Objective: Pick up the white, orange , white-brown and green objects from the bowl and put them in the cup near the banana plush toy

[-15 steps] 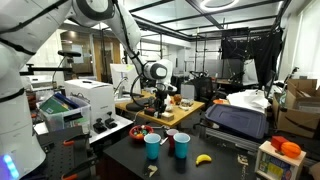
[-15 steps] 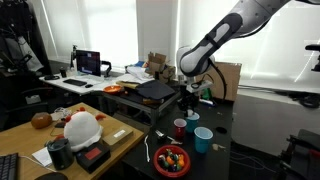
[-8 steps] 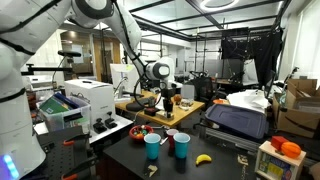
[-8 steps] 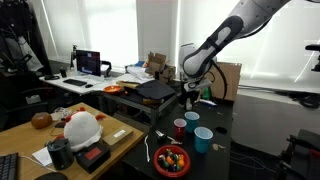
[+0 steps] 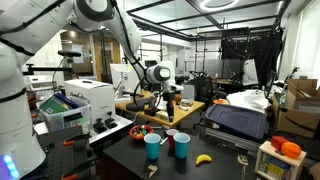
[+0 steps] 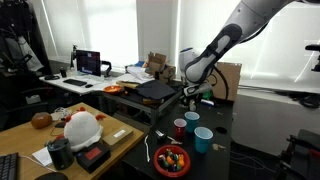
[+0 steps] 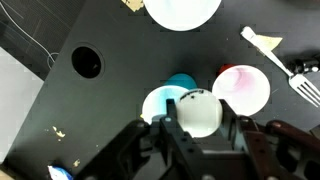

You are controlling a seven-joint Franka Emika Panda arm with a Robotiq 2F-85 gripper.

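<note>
Wrist view: gripper (image 7: 200, 128) clenched on white object (image 7: 200, 110); transport step. Next: centre over cup (image 5: 181, 144) nearest banana plush toy (image 5: 203, 158), lower, release.

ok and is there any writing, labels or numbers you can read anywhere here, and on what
No text can be read in any view.
White machine: any label is too small to read.
Desktop monitor: lit, but its contents are too blurred to read.
Red cup in the wrist view: no print shows.
</note>
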